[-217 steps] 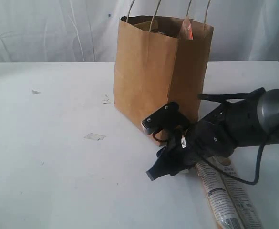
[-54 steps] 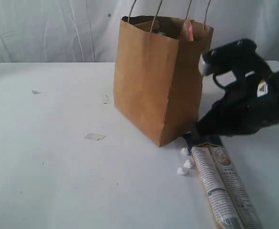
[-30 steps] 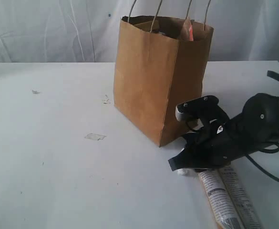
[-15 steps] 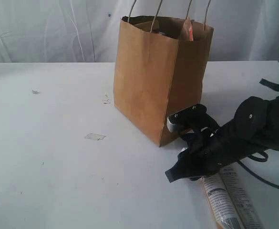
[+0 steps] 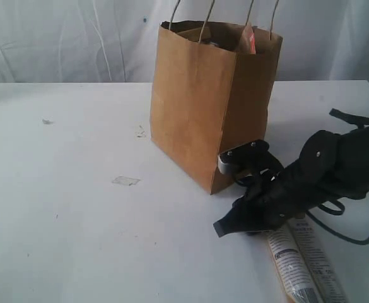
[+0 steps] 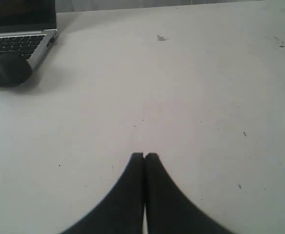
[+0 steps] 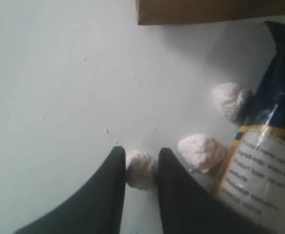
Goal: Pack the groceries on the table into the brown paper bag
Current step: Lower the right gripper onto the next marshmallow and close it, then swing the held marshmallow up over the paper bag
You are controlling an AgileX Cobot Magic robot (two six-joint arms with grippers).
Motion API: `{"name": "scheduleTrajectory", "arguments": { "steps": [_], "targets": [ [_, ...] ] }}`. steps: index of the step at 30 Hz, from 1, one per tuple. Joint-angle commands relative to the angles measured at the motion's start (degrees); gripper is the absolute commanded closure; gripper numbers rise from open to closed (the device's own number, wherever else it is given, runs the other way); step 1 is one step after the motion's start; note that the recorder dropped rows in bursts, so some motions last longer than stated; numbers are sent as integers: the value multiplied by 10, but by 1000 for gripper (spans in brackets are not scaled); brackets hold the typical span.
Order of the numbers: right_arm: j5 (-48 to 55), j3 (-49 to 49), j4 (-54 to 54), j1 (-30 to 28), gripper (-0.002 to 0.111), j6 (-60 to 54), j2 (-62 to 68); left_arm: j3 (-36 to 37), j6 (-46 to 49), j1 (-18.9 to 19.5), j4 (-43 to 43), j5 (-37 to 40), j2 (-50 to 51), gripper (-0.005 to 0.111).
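Down from its raised pose beside the brown paper bag [image 5: 203, 107], the right arm [image 5: 335, 170] now lies low on the surface [image 5: 77, 221], reaching toward the bag's near corner. Its jaws are closing around a small white lump [image 7: 141, 169]. Two more lumps [image 7: 202, 150] lie just beside the long beige printed packet [image 5: 301, 265], which rests flat on the surface to the right of the bag, its upper end hidden under the arm.

The lump looks light and crumbly, so it probably needs only a gentle squeeze. The packet looks soft, filmy and slippery, and likely to sag. It is best taken across its narrow width near the middle, away from the dark end [image 7: 283, 87], which seems open.

The left jaws are pressed together over bare surface.
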Motion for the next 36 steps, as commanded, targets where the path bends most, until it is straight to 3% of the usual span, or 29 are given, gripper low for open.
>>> {"name": "scheduleTrajectory", "arguments": {
  "steps": [1,6,11,12,16,36],
  "targets": [
    [80,-36,3,-2,108,2,-1,3,0,0,-3,-2,-3,107],
    [221,-89,74,-2,108,-15,-2,3,0,0,-3,-2,-3,107],
    [514,-111,335,0,108,-275,-2,3,0,0,-3,-2,-3,107],
    [531,-111,380,4,108,-327,-2,3,0,0,-3,-2,-3,107],
    [531,-111,467,27,108,-358,-17,3,0,0,-3,-2,-3,107],
    [531,-111,494,38,108,-363,-41,3,0,0,-3,-2,-3,107]
  ]
}}
